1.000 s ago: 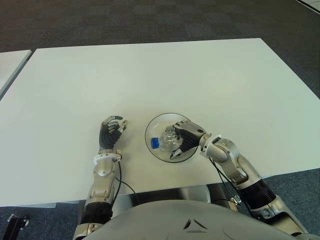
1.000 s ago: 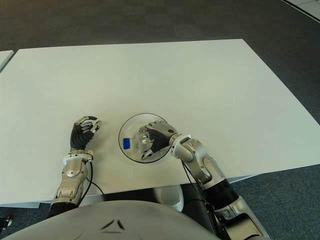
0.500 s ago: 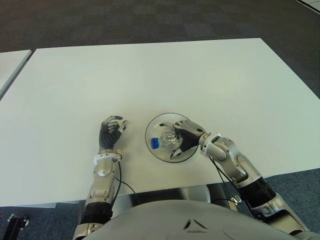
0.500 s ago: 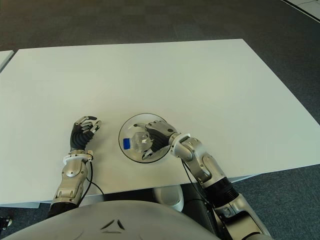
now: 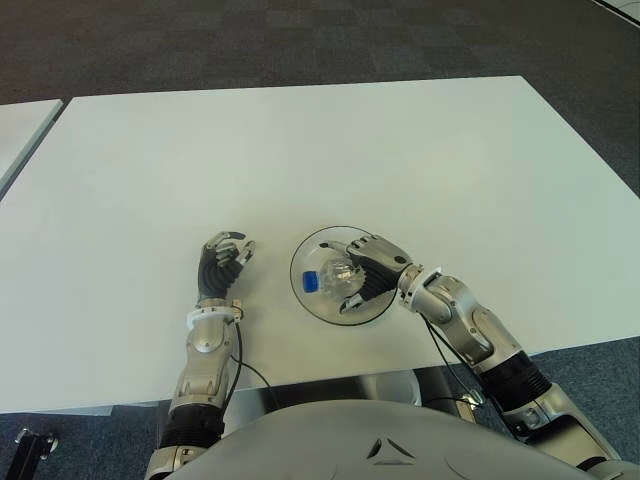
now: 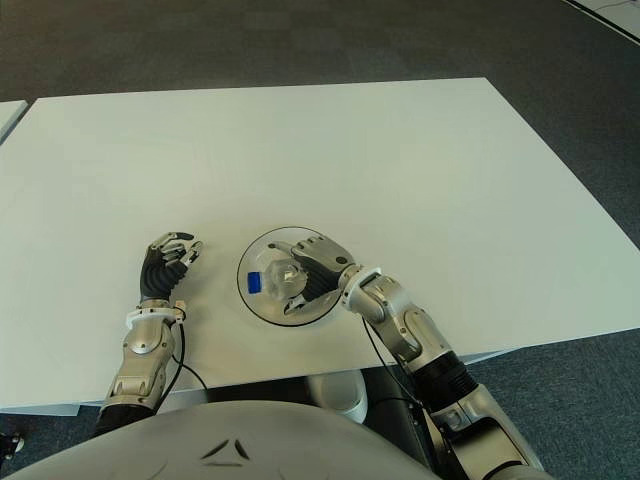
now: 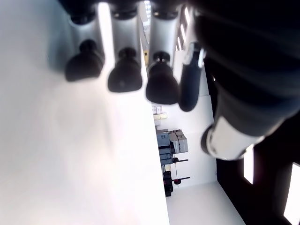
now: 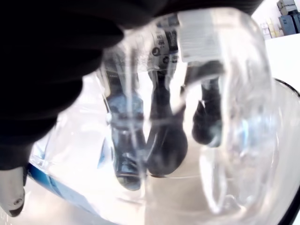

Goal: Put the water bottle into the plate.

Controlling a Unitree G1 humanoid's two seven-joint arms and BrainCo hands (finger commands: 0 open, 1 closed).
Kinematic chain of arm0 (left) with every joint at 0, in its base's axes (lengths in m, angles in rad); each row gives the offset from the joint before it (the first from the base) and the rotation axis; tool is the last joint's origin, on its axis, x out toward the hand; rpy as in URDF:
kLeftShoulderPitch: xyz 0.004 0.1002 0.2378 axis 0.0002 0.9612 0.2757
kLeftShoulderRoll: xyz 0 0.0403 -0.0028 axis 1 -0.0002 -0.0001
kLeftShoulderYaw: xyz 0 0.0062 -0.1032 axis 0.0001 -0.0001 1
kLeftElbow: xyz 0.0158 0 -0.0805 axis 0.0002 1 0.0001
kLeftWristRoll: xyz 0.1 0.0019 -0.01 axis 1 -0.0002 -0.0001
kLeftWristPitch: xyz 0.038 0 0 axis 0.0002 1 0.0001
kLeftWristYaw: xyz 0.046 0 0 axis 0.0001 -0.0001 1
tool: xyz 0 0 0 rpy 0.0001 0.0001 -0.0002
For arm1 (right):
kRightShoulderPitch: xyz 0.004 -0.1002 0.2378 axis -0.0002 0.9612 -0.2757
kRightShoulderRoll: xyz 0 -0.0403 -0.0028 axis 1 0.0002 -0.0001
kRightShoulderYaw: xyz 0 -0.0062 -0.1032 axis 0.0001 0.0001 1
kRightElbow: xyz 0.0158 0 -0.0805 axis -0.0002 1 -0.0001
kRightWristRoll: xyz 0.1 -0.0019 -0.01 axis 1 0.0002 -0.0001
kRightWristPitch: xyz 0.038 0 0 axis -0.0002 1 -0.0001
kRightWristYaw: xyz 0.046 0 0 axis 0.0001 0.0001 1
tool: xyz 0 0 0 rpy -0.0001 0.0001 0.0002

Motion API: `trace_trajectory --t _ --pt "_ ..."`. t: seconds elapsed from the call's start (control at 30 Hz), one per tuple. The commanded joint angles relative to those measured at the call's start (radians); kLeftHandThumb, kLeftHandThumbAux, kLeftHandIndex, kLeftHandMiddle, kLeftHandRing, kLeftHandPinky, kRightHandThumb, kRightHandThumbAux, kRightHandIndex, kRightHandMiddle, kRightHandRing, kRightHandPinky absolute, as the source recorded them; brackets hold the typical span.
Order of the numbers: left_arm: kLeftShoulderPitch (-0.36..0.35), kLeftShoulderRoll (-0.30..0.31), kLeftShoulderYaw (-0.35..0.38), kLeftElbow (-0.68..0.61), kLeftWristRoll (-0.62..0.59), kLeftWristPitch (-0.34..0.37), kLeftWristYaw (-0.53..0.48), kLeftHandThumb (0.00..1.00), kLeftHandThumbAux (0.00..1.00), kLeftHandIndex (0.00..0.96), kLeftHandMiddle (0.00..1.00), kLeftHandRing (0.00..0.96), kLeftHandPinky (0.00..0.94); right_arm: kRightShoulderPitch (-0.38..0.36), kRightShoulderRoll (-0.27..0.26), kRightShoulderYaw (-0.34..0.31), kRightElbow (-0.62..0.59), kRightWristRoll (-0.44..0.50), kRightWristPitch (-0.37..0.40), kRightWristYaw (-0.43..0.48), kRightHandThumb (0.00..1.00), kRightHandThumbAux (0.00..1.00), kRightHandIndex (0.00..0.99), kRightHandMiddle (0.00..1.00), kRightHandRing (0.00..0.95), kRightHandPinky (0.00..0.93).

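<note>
White table [image 5: 300, 140], dark carpet beyond. Placement step: the water bottle [image 5: 330, 279] lies on its side within the plate [image 5: 318, 243] near the table's near edge, blue cap pointing left. The right hand [image 5: 368, 272] wraps it, fingers [image 8: 164, 145] curled around the clear body. Release and withdrawal appear to be what remains. The left hand [image 5: 222, 262], fingers curled and holding nothing, shows left of the plate.

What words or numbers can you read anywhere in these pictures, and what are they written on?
None can be read.
Water bottle, lying in the plate with the right hand around it: the right wrist view shows a label with dark print, too blurred to read.
White table: no writing.
Left hand, left of the plate: no writing.
</note>
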Motion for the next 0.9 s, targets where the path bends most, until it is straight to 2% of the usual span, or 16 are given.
trace_trajectory --t 0.03,0.33,0.63,0.9 --pt "0.018 0.001 -0.001 0.027 -0.002 0.033 -0.015 0.703 0.72 0.434 0.815 0.822 0.82 -0.003 0.002 0.005 0.018 -0.006 -0.032 -0.052 0.394 0.377 0.0 0.0 0.0 0.0" --pt "0.019 0.004 -0.003 0.025 0.0 0.03 -0.019 0.704 0.72 0.434 0.815 0.817 0.806 0.006 0.005 0.005 0.019 -0.016 -0.039 -0.104 0.409 0.253 0.0 0.0 0.0 0.0" --pt "0.02 0.002 -0.002 0.017 -0.001 0.045 -0.015 0.704 0.72 0.435 0.816 0.823 0.824 0.004 0.0 0.004 0.025 -0.028 -0.073 -0.174 0.328 0.204 0.0 0.0 0.0 0.0" --pt "0.021 -0.001 -0.002 0.014 -0.001 0.05 -0.012 0.703 0.72 0.434 0.816 0.824 0.825 0.005 0.017 -0.011 0.071 -0.022 -0.168 -0.366 0.204 0.204 0.0 0.0 0.0 0.0"
